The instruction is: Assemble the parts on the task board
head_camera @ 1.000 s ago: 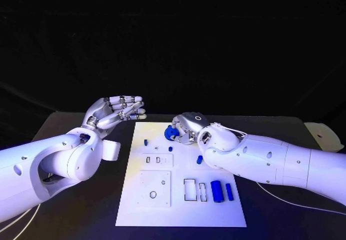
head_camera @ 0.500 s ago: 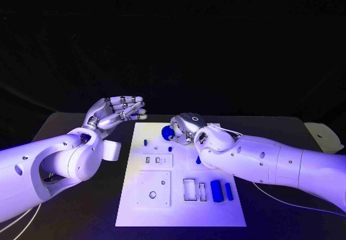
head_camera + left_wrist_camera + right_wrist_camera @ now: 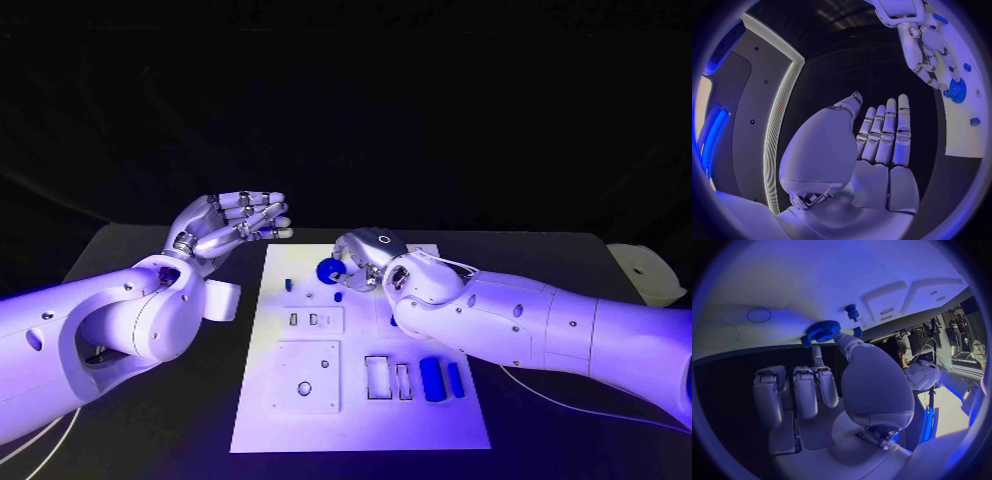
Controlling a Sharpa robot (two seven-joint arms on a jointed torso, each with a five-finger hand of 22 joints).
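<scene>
The white task board (image 3: 361,420) lies in the middle of the black table. My right hand (image 3: 369,254) hovers over its far end and pinches a blue toothed gear (image 3: 330,271) between thumb and a finger. In the right wrist view the gear (image 3: 823,331) sits close to the board (image 3: 767,285), beside a small blue peg (image 3: 852,311). My left hand (image 3: 231,225) is raised off the board's far left corner, fingers apart and holding nothing. The left wrist view shows its bare palm (image 3: 879,150), with the right hand (image 3: 928,52) and gear (image 3: 958,90) beyond.
Two long blue parts (image 3: 431,381) lie side by side near the board's right edge, next to narrow slots (image 3: 379,379). Small blue pieces (image 3: 339,296) stand near the far end. A pale object (image 3: 645,272) sits at the table's right edge.
My right hand has carried the gear a little to the left and lower over the far end of the board. The left hand has stayed where it was.
</scene>
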